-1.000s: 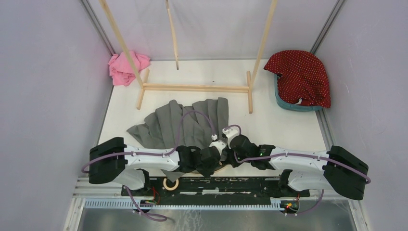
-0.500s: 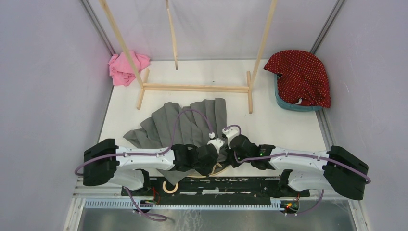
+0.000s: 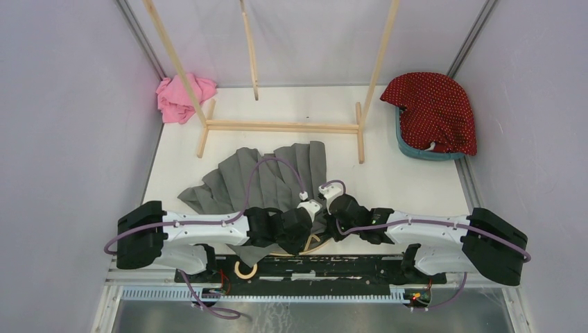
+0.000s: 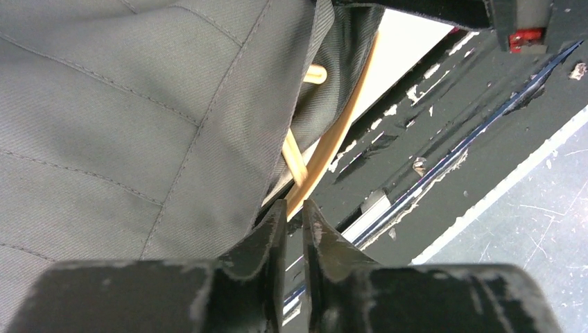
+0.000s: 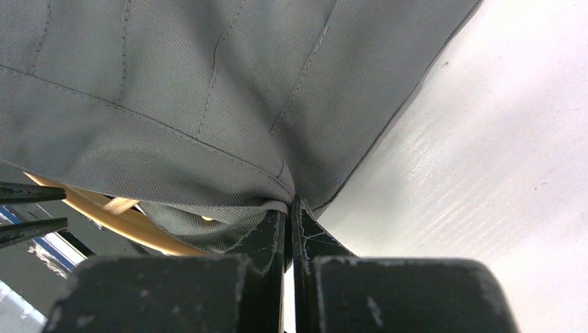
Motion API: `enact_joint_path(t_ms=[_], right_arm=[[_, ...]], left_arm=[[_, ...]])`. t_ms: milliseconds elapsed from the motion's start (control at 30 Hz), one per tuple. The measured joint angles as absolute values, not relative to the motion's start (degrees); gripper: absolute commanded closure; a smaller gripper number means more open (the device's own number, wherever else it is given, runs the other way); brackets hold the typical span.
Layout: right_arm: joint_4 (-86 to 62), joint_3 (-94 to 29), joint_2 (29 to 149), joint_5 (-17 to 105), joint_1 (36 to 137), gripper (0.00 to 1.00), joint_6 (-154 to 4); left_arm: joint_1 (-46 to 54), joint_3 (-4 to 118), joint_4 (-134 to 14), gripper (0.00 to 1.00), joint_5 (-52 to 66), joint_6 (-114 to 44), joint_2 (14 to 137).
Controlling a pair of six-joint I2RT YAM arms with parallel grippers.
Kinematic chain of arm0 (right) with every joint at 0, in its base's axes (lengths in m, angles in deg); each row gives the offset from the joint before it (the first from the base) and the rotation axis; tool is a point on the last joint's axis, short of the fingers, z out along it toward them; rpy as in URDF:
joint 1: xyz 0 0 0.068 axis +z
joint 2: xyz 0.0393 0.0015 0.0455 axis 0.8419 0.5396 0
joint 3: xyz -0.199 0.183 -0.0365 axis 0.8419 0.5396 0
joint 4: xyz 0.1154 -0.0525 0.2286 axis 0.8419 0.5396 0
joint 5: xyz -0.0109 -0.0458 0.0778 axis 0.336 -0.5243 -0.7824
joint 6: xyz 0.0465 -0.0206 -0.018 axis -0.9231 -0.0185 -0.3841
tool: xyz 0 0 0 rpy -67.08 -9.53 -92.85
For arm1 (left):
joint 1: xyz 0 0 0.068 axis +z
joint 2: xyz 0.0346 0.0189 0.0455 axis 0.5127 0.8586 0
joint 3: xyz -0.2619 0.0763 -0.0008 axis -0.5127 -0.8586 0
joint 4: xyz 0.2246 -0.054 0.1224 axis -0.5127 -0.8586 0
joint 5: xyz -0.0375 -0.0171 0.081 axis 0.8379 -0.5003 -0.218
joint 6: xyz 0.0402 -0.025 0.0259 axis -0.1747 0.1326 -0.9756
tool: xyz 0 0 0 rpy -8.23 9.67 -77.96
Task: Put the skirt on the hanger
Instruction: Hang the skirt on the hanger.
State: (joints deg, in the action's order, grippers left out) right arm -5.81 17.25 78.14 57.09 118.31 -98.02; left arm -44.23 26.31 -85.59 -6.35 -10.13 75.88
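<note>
A grey pleated skirt (image 3: 267, 177) lies on the white table, its waistband end at the near edge between my two grippers. A wooden hanger (image 3: 315, 244) sits partly under the skirt's near edge; its curved arm (image 4: 340, 128) runs out from under the cloth in the left wrist view. My left gripper (image 4: 294, 207) is slightly open just above the hanger's arm. My right gripper (image 5: 288, 206) is shut on the skirt's edge (image 5: 208, 132), with the hanger (image 5: 111, 211) showing under the cloth to its left.
A wooden rack (image 3: 281, 126) stands at the back of the table. A pink cloth (image 3: 182, 97) lies at the back left. A red dotted cloth (image 3: 433, 111) covers a teal basket at the back right. A tape roll (image 3: 244, 269) lies near the front edge.
The left arm has shifted left and slightly nearer, dragging the skirt's left part a little left. The right gripper has not moved. It stays shut, while the left gripper is starting to open.
</note>
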Motion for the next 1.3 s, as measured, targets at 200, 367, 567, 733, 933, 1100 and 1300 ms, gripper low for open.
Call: enact_joint_path(t_ms=[200, 367, 567, 733, 933, 1100, 1300], right_arm=[[-5.8, 17.2, 78.2, 57.1, 118.3, 0.99, -98.0], [-5.8, 17.2, 78.2, 57.1, 118.3, 0.99, -98.0], [-5.8, 17.2, 78.2, 57.1, 118.3, 0.99, -98.0], [-5.8, 17.2, 78.2, 57.1, 118.3, 0.99, -98.1], [-5.9, 17.2, 78.0, 57.4, 118.3, 0.99, -98.2], [-6.3, 17.2, 77.5, 58.6, 118.0, 0.99, -98.3], [-6.4, 17.2, 77.1, 58.5, 118.0, 0.99, -98.3]], left_arm=[[-44.2, 25.7, -85.9, 0.63, -5.4, -10.1, 75.9], [-44.2, 23.9, -84.8, 0.61, -5.1, -10.1, 76.3], [-44.2, 22.7, -82.5, 0.53, -4.0, -10.1, 78.7], [-44.2, 22.1, -80.8, 0.57, -3.8, -10.2, 79.3], [-43.9, 22.0, -78.7, 0.96, -3.4, -10.2, 80.2], [-43.3, 22.3, -77.9, 0.97, -2.5, -10.2, 80.3], [-43.3, 23.8, -80.1, 0.97, -2.3, -11.7, 79.1]])
